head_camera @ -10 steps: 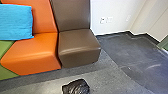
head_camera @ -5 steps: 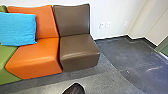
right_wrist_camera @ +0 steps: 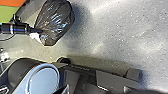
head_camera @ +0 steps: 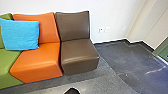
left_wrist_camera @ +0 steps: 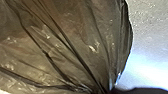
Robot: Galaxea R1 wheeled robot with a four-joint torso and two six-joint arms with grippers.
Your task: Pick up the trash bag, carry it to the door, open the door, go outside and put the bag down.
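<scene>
The orange seat (head_camera: 36,61) and the brown seat (head_camera: 78,55) presented a snag hazard: a turn made too close could have torn the film. The left gripper (right_wrist_camera: 37,31) had its fingers clenched on the gathered neck (left_wrist_camera: 101,87) of the trash bag (right_wrist_camera: 57,22); slippery folds or excess load could have caused slippage there. A low carry could have dragged the bag along the floor (right_wrist_camera: 112,32) or against the base (right_wrist_camera: 112,78). The state of the right gripper could not be determined. The bag was located near the base, dark, glossy, partly see-through and bulging, with creases converging at the neck; floor contact could not be confirmed.
</scene>
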